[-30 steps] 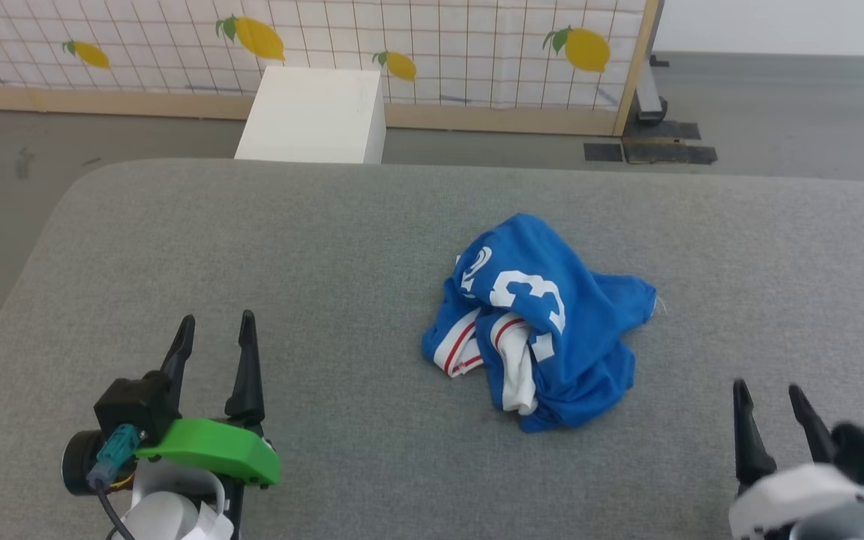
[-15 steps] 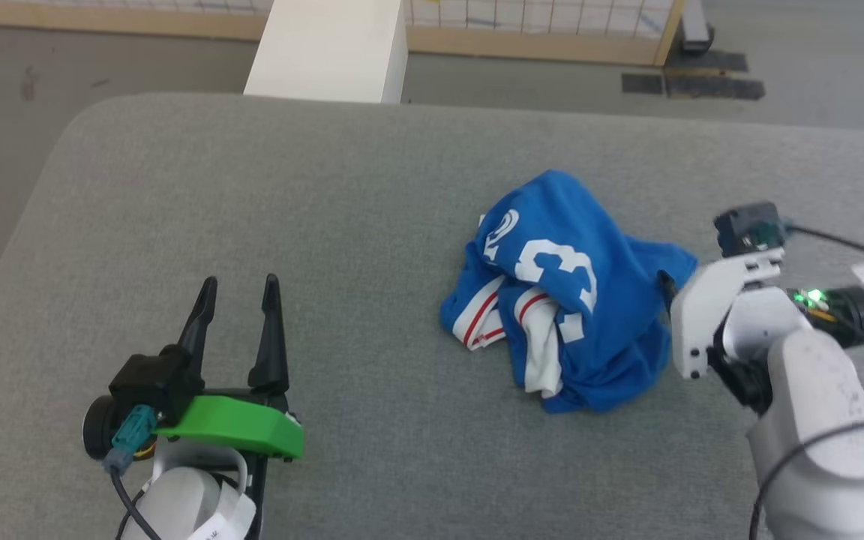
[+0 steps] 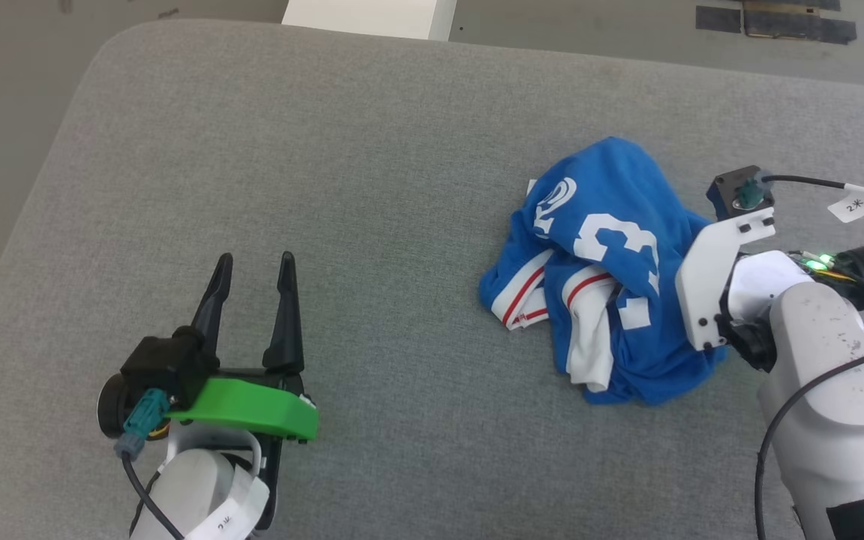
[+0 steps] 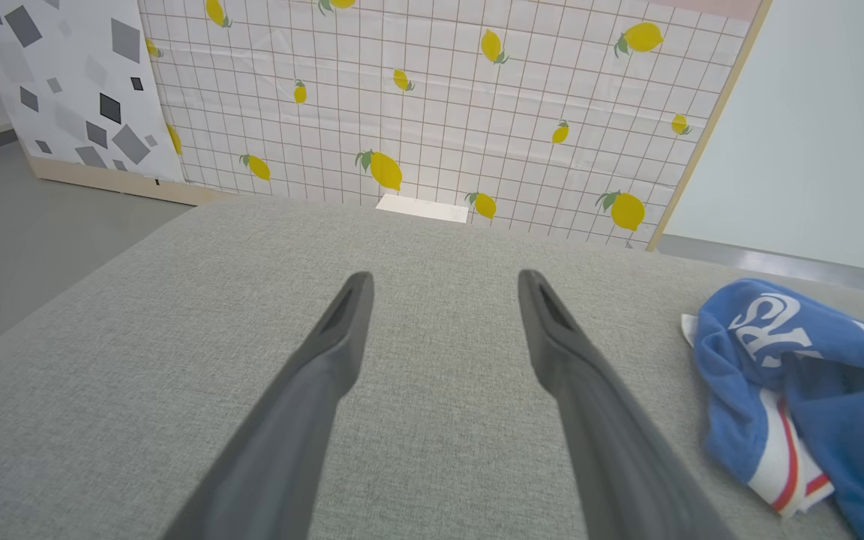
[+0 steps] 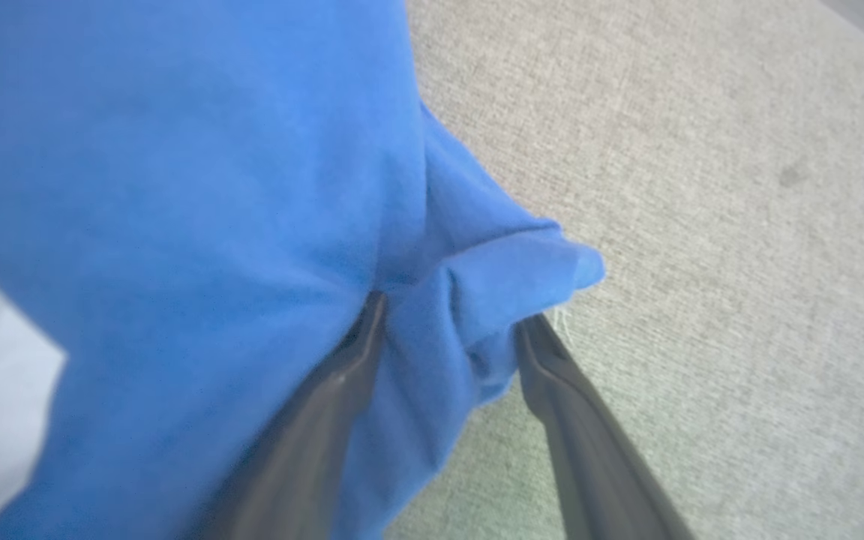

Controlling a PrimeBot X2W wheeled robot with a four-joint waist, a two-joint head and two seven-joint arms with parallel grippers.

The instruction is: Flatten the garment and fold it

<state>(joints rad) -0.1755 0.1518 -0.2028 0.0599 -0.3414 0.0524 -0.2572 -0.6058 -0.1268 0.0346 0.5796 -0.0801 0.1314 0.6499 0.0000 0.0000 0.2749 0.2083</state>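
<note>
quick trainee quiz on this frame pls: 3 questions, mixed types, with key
1. True or false: the jersey lies spread flat on the grey surface.
2. What sits between the fingers of the right gripper? A) nothing B) a fold of the jersey's blue cloth C) the other gripper
3. Which gripper is open over bare surface, apart from the jersey?

Key
1. False: it is crumpled in a heap.
2. B
3. The left gripper.
</note>
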